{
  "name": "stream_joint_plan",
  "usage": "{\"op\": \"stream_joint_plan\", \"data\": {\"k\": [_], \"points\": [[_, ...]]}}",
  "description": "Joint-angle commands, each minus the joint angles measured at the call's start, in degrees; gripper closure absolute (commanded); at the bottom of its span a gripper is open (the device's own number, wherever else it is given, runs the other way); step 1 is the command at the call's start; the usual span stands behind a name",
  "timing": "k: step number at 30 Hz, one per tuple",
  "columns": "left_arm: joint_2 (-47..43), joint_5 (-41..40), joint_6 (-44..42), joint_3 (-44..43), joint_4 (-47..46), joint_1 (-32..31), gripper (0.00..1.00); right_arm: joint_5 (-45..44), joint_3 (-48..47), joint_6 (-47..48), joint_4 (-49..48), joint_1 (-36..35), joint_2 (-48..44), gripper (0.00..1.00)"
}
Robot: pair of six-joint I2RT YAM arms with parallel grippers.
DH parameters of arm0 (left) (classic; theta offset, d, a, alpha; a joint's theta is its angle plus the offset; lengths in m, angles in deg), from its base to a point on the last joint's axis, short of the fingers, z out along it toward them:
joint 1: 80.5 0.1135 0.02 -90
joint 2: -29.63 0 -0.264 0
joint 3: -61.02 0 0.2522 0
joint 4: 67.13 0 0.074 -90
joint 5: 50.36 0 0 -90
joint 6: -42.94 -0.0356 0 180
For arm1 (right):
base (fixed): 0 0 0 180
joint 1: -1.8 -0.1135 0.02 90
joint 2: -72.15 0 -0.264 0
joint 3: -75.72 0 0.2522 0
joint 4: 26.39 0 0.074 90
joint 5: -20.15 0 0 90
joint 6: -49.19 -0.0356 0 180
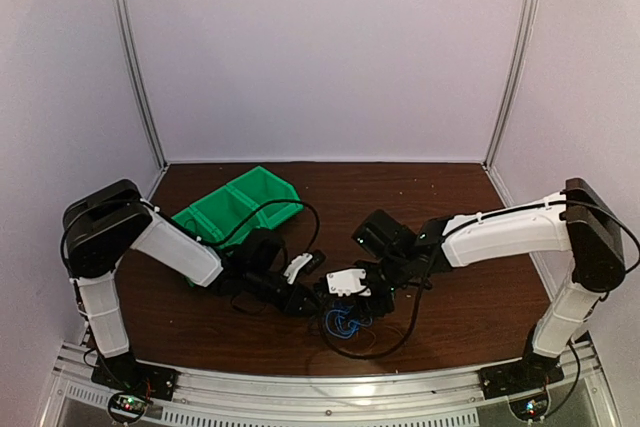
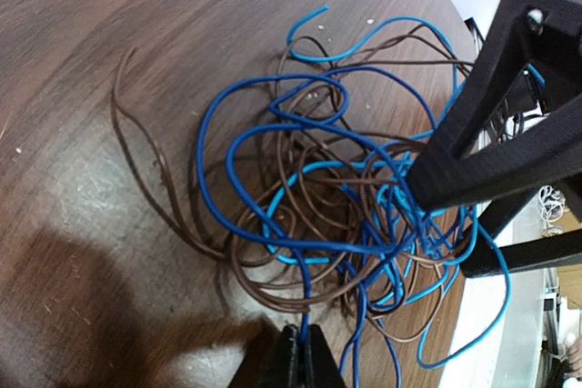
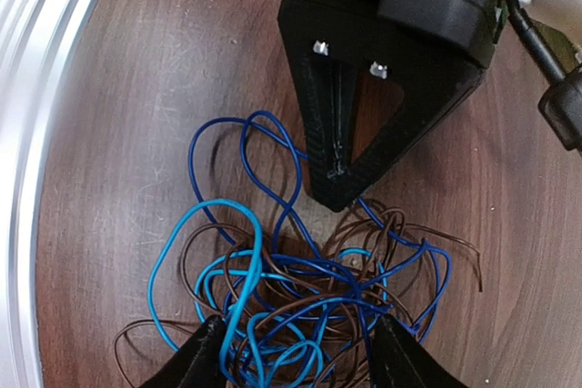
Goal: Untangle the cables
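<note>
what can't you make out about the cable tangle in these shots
- Top view: cables too small and blurred; single strands cannot be told apart.
- Left wrist view: right hand covers the tangle's right side.
- Right wrist view: bottom edge cuts off the tangle's near part; the left hand, shut, hides which strand it pinches.

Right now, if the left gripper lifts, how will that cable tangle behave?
Probably floppy: the cable tangle lies in loose, limp loops. Likely comes up as one clump, since blue and brown strands interlock. Thin, smooth strands might slip from the shut left gripper.
</note>
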Motion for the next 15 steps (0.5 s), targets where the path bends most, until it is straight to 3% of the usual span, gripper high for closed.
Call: {"op": "stream_joint_plan", "data": {"k": [1,7,15], "points": [[-1.2,-0.4,-0.7,-0.1,-2.9,-0.2,1.00,-0.7,1.7,-1.9,-2.7,-0.2,1.8,0.45],[-6.7,-2.7,-2.1,0.5,1.2,-0.3,1.00,-0.9,2.0,-5.1,-5.6,1.9,4.9,0.48],[-23.0,-11.6,-6.7,-0.5,16.7,0.1,1.00,0.3,3.6,-5.9,-7.0,7.0,4.1,0.55]]}}
